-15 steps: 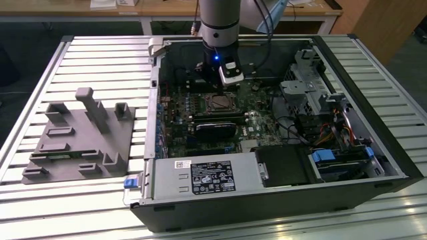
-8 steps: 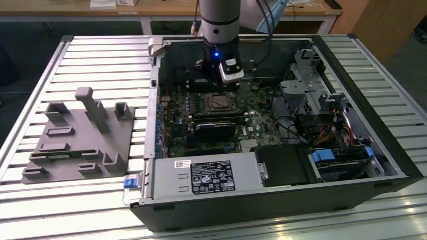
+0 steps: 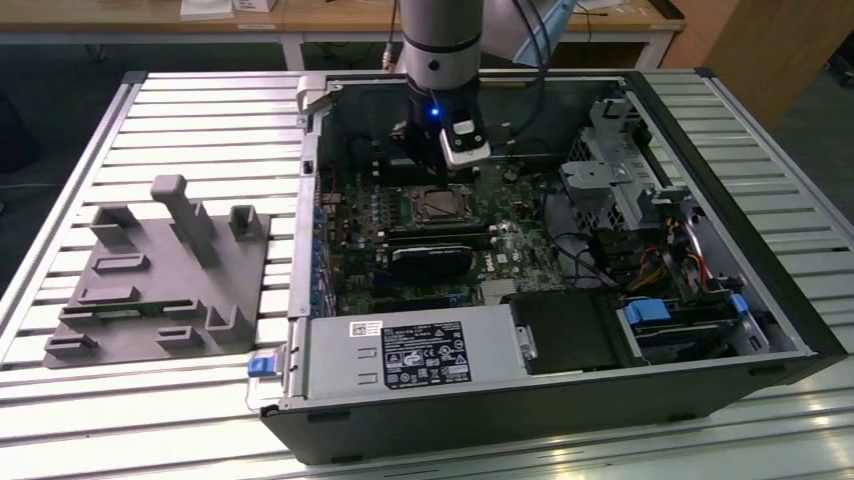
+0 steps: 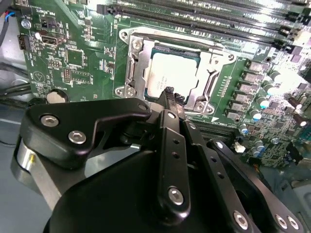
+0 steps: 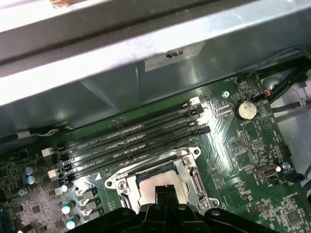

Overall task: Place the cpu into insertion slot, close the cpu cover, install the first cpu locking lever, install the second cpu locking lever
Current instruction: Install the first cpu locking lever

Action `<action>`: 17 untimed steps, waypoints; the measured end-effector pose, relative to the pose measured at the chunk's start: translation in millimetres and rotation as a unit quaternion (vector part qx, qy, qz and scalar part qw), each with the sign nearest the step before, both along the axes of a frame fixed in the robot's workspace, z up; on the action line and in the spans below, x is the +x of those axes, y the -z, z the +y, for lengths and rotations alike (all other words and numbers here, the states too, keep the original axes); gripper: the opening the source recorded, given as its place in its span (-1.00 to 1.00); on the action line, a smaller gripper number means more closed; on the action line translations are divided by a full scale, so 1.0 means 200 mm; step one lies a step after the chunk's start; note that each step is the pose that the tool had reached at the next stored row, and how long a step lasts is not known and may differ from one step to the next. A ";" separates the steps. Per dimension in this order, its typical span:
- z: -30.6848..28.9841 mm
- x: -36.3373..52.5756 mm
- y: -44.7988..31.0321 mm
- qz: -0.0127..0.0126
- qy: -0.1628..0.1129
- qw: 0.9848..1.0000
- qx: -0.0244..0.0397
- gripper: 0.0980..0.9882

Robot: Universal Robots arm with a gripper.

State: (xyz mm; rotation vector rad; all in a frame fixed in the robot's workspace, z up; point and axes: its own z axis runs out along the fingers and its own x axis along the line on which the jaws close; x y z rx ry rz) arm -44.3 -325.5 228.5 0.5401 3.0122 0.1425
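Exterior view shows you the claw [image 3: 430, 168] lowered into the open computer case [image 3: 747, 300], just above the insertion slot [image 3: 437, 204]. Second wrist view: the cpu [image 4: 171, 75] already lies in the slot, cpu cover [image 4: 206, 90] seemingly down around it, fingertips [image 4: 169, 92] pinched together, empty, at its edge. First wrist view suggests lever work is in hand, needing a careful hook-and-press; the levers themselves are hard to make out.

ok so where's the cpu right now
The cpu sits in the insertion slot on the green motherboard, just past the gripper tips in both wrist views.
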 end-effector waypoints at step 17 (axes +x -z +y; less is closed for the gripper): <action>-0.073 0.008 -0.008 0.000 0.000 1.000 0.000 -0.98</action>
